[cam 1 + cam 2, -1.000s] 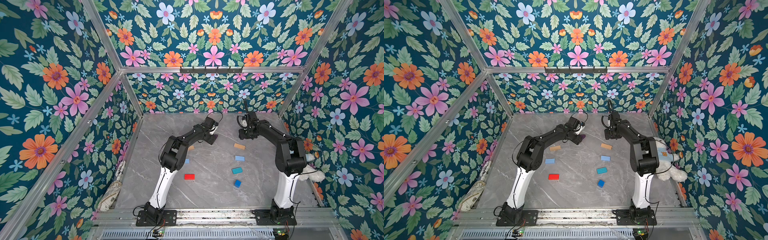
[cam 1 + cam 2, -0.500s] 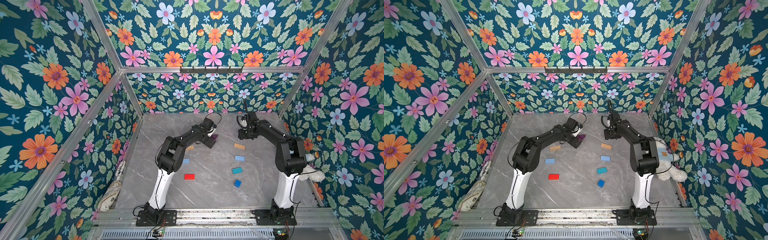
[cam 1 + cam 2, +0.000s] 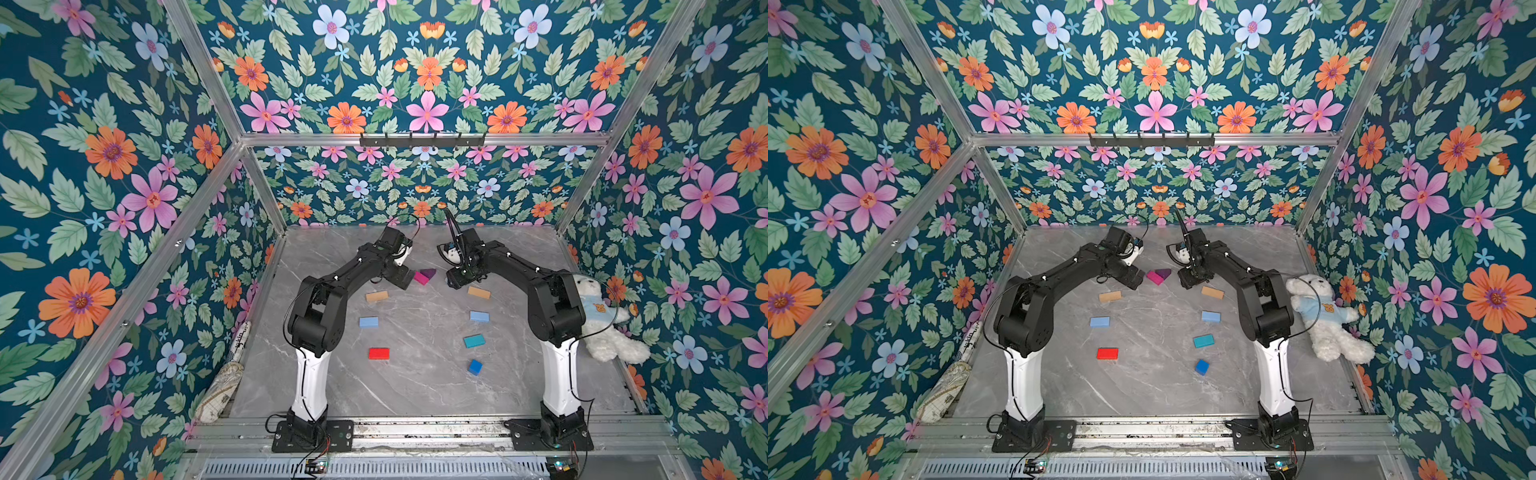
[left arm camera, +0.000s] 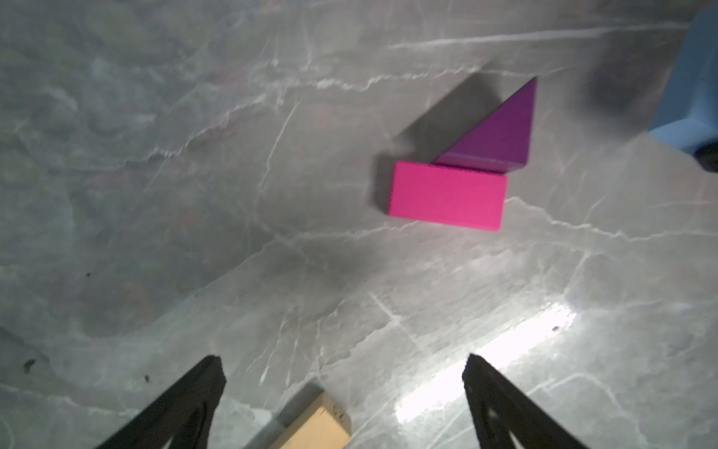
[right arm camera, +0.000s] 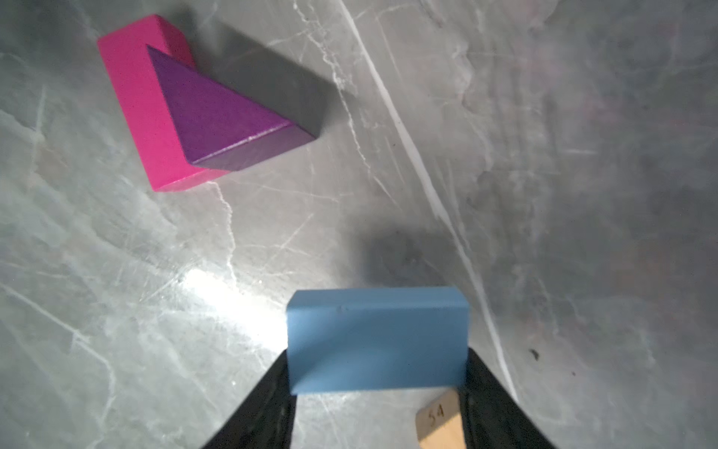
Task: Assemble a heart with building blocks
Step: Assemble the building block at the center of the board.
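We see the left end effector [image 4: 342,365] spread wide and empty over the bench [image 4: 155,175], and the right end effector [image 5: 377,361] clamping a light blue block [image 5: 377,338]. Between them the magenta block [image 4: 447,196] touches the purple triangle [image 4: 501,132]; the red block [image 3: 378,353] lies well apart.

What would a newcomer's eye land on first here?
Loud floral walls around the cell. Then, at the far middle of the grey table, a magenta block touching a purple triangle, with the left gripper open beside them and the right gripper shut on a light blue block. A white plush bear lies at its right edge.
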{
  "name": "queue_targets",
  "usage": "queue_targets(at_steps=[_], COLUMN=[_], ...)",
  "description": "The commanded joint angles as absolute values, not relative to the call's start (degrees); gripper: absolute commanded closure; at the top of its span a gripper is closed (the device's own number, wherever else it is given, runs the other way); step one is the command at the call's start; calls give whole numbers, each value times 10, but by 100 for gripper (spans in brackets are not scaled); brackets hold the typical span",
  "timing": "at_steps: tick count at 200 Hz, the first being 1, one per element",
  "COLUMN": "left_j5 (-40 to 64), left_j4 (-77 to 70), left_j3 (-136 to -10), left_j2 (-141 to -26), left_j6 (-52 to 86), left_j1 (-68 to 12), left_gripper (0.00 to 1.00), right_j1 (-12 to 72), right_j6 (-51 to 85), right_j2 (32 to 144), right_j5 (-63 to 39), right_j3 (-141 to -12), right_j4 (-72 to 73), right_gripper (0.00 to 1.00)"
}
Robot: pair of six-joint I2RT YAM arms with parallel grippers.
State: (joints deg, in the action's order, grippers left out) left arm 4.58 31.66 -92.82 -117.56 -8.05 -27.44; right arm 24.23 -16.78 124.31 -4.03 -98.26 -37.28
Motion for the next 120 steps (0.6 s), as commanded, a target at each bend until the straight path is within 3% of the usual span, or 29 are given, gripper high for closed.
queue_targets(at_steps=[1, 35, 120], left_j5=[57, 59, 59], left_j4=[296, 295, 287], left_j3=[-912, -896, -872], left_j2=[-1161, -1153, -1139], left_j6=[-72, -71, -69], left_j1=[-264, -251, -234], left_gripper=[0, 0, 0], right_j1=[253, 263, 283], right_j6=[-193, -206, -218], right_j2=[1264, 1310, 1336], right_j5=[-32, -38, -20], right_j3=[-1015, -1084, -1092], right_j4=[-390, -428, -421], right_gripper=[65, 64, 63])
